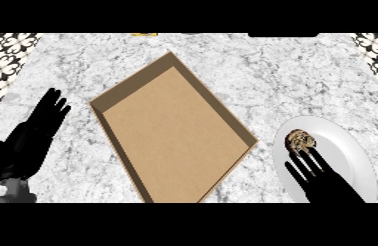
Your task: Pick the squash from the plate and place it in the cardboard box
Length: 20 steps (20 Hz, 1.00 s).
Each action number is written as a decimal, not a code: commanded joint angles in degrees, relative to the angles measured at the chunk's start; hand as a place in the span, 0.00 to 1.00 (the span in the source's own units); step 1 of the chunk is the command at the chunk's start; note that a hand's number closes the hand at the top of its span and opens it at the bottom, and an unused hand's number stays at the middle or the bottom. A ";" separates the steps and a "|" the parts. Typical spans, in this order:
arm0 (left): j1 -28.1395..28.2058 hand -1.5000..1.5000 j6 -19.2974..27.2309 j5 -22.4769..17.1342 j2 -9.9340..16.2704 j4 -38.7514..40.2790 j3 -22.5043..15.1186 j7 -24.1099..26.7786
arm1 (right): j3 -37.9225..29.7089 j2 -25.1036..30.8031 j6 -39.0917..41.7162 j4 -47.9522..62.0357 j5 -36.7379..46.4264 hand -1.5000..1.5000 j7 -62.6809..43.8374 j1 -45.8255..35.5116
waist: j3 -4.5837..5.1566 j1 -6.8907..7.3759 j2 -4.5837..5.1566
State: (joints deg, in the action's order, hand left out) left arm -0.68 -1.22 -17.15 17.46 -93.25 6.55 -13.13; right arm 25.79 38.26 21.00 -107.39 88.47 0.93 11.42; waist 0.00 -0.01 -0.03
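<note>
A small mottled brown and cream squash (299, 140) lies near the left edge of a white plate (347, 150) at the lower right. My right hand (319, 177) hovers over the plate with straight, spread fingers whose tips reach the squash's near side. An open, empty cardboard box (173, 130) sits turned like a diamond in the middle of the marble counter. My left hand (37, 130) rests open at the left edge, fingers pointing up, well clear of the box.
Patterned tile shows at the counter's far left (15, 50) and far right corners. A small yellow item (145, 34) peeks in at the top edge. Bare marble lies between the box and the plate.
</note>
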 commanded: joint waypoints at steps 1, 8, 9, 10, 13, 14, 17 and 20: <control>0.41 0.50 1.00 1.33 -1.57 -2.10 0.10 -1.69 | -1.95 -1.74 -3.32 4.44 1.46 0.00 1.81 -0.79 | 0.00 0.01 -0.01; 1.48 0.50 -0.16 2.75 -2.97 -2.32 0.58 -0.18 | -3.52 -1.15 -4.18 1.28 2.17 1.00 5.57 0.82 | 0.01 -0.07 -0.05; 3.37 0.50 -3.26 1.19 -1.47 -0.66 2.22 1.69 | 0.15 -5.21 -2.87 5.19 4.09 1.00 5.01 -3.02 | 0.01 0.26 0.00; 0.66 0.50 -2.35 1.62 -1.62 -0.64 1.68 -0.09 | -4.50 -1.17 -6.50 5.72 0.38 1.00 10.18 -3.32 | 0.00 0.08 0.01; -1.14 0.50 -1.84 1.05 -1.32 -0.35 3.19 -2.42 | -1.16 -1.69 -5.30 -0.56 4.86 1.00 7.12 3.38 | 0.02 -0.33 -0.06; -1.40 0.50 -3.13 2.10 -1.52 1.75 3.37 1.23 | -2.21 -5.01 -8.83 9.42 4.67 1.00 8.95 -2.58 | 0.00 0.00 0.03; -1.95 0.50 -2.17 2.35 -2.76 0.76 2.88 -1.33 | -3.47 -3.04 -9.04 4.32 4.76 1.00 11.36 -0.11 | 0.01 -0.17 -0.01; -1.48 0.50 -2.93 3.21 -3.18 0.65 2.59 -0.77 | -3.16 -4.21 -8.14 3.01 6.13 1.00 11.44 0.38 | 0.01 -0.21 -0.02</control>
State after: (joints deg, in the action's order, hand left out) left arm -1.32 -3.63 -14.71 15.21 -93.68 9.40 -14.31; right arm 22.87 33.95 13.35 -101.79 93.31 11.36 9.49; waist 0.07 -0.04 -0.10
